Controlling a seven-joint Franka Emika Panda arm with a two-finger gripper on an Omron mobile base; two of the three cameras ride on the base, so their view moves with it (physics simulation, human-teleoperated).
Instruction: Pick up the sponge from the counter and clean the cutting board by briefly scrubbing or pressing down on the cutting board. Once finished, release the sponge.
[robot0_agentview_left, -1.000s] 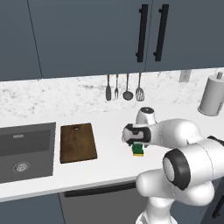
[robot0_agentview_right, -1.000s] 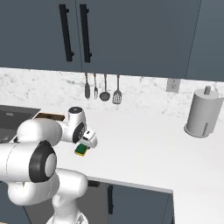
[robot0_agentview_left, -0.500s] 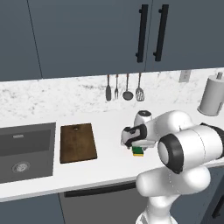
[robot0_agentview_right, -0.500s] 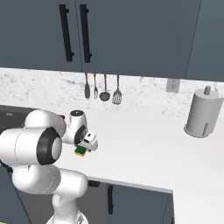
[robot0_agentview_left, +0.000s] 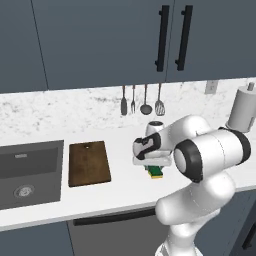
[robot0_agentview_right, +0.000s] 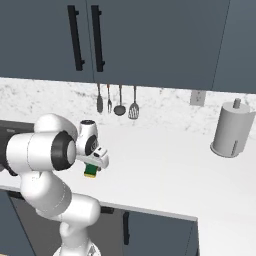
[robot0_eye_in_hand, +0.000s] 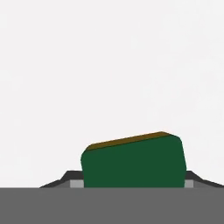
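The sponge (robot0_agentview_left: 157, 172) (robot0_agentview_right: 90, 171), green on top with a yellow layer below, lies on the white counter (robot0_agentview_left: 115, 190) right of the cutting board (robot0_agentview_left: 89, 163). My gripper (robot0_agentview_left: 155, 167) (robot0_agentview_right: 92, 167) points down onto it. In the hand view the sponge (robot0_eye_in_hand: 133, 162) spans the whole gap between the two dark fingertips, which touch its sides, so my gripper (robot0_eye_in_hand: 131, 183) is shut on it. The dark brown board lies flat and bare between the sink and my hand, about a hand's width to the left of the sponge.
A dark grey sink (robot0_agentview_left: 27, 172) is set into the counter left of the board. Several utensils (robot0_agentview_left: 142, 100) (robot0_agentview_right: 117, 100) hang on the backsplash behind my hand. A paper towel roll (robot0_agentview_left: 242, 107) (robot0_agentview_right: 231, 129) stands at the far right.
The hand has come down a little over the sponge and the jaws have closed in on its sides. The sponge has turned and shifted slightly to the left; the board lies where it was.
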